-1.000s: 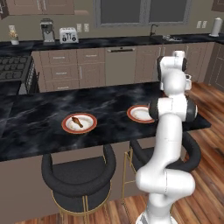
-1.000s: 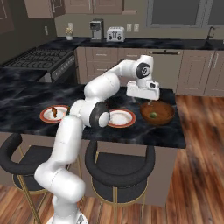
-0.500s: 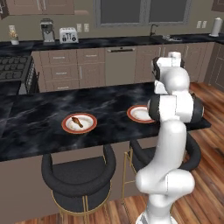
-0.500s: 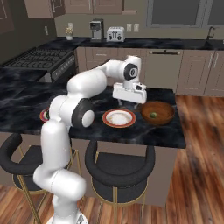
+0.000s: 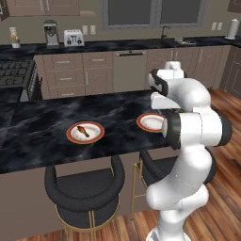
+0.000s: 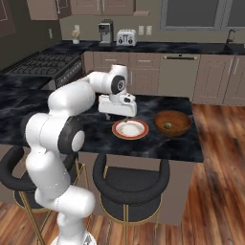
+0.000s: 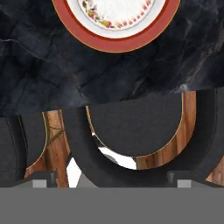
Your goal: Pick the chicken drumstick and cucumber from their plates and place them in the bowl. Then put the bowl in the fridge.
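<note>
We see the chicken drumstick (image 5: pixel 83 131) lying on the left plate (image 5: pixel 85 132), a white round with an orange-red rim, on the black marble tabletop (image 5: pixel 42 127). The cucumber (image 6: pixel 168 126) sits as a small green oval inside the brown bowl (image 6: pixel 172 123), which stands near the right end of the tabletop, just beside the second plate (image 6: pixel 130 128). That second plate carries nothing, and we see its red rim and patterned white centre at the top of the hand view (image 7: pixel 116 22). Our pincer (image 6: pixel 117 115) hangs over the tabletop at the far edge of the bare plate, its fingers spread wide apart and holding nothing. Below the tabletop edge stand two black stools (image 6: pixel 130 184) with brass-coloured legs on a wooden floor (image 6: pixel 210 191). Behind the island we see a back counter with a toaster (image 6: pixel 126 37) and a coffee maker (image 6: pixel 105 32), a row of brown cabinets (image 6: pixel 143 72), and a gas stove (image 6: pixel 40 64) to the left.
</note>
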Robot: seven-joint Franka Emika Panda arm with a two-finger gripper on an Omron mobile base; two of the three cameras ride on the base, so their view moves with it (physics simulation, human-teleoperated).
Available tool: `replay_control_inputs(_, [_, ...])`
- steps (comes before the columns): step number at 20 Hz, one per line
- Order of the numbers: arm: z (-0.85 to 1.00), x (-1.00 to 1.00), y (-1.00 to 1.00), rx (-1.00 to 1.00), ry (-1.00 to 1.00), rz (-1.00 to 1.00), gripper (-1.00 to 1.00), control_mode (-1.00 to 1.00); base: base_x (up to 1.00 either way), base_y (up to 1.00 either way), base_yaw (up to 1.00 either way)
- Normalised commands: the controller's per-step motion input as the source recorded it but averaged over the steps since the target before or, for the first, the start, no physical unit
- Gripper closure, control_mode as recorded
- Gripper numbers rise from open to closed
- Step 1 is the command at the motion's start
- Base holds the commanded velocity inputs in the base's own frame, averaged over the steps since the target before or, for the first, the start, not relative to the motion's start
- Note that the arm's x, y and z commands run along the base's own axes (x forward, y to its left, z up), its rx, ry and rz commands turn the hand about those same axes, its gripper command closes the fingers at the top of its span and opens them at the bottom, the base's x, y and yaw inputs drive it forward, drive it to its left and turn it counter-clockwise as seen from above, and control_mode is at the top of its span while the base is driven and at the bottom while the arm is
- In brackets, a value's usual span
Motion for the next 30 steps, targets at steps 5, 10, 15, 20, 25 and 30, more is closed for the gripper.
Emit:
replay_control_inputs(5, [0.08, -0.14, 0.92, 0.00, -0.14, 0.15, -1.00, -1.00, 0.00, 0.00, 0.00])
replay_control_inputs(10, [0.00, -0.14, 0.93, 0.00, -0.14, 0.13, -1.00, -1.00, 0.00, 0.00, 0.00])
replay_control_inputs(15, [-0.02, -0.09, 0.94, 0.02, -0.11, 0.05, -1.00, -1.00, 0.00, 0.00, 0.00])
replay_control_inputs(20, [-0.02, 0.03, 0.93, 0.08, -0.01, 0.00, -1.00, -1.00, 0.00, 0.00, 0.00])
replay_control_inputs(25, [-0.03, 0.10, 0.87, 0.06, 0.00, 0.08, -1.00, -1.00, 0.00, 0.00, 0.00])
replay_control_inputs(30, [-0.11, 0.30, 0.78, 0.00, 0.00, 0.17, -1.00, -1.00, 0.00, 0.00, 0.00])
